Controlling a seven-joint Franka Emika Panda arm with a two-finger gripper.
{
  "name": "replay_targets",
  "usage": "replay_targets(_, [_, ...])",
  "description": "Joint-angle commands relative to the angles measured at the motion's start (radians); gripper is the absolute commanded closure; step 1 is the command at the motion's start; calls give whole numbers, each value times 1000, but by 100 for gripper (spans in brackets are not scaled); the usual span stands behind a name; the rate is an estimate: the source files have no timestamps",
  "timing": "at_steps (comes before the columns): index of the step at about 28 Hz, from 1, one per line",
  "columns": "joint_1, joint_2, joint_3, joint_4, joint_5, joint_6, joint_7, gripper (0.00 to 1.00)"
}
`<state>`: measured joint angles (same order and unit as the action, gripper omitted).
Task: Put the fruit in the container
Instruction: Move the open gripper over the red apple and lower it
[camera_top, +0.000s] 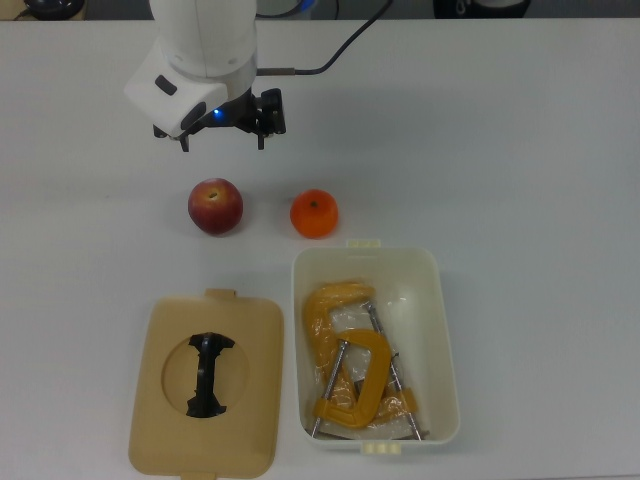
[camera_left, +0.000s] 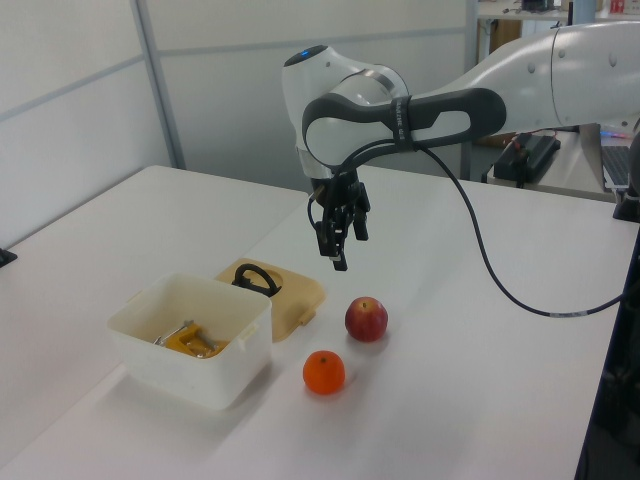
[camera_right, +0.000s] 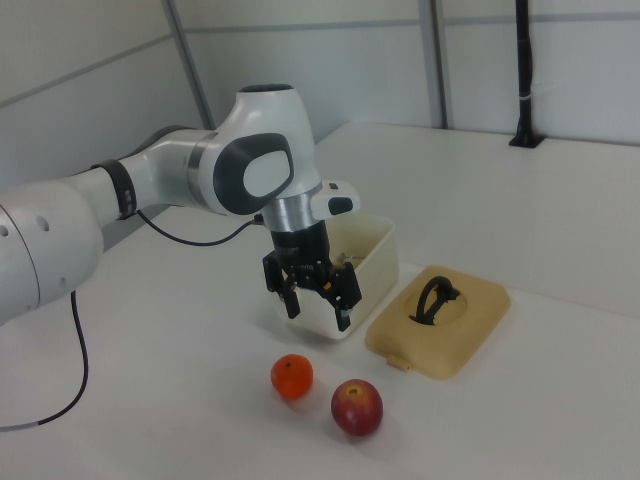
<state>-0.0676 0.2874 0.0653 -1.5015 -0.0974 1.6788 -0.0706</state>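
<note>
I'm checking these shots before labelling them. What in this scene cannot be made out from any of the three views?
- Container contents: orange clamps show in the top view, but anything beneath them is covered. In the left view the tub's near wall hides most of them; in the right view the hand and arm block the tub's inside.
- Lid: its lower edge is cut off by the top view's bottom border.
- Undersides of the apple and orange: hidden in all views.

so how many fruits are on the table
2, both on the table outside the tub: the apple and the orange to its right in the top view. None visible inside the tub.
</note>
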Motion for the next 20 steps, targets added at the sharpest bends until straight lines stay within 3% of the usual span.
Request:
replay_targets(1, [-27,-27,-7,-3,10,-25,6,0])
replay_targets(13, [-26,-28,-9,-5,8,-25,17,0])
replay_targets(20, [-28,-71,-5,-89,15,47,11,0])
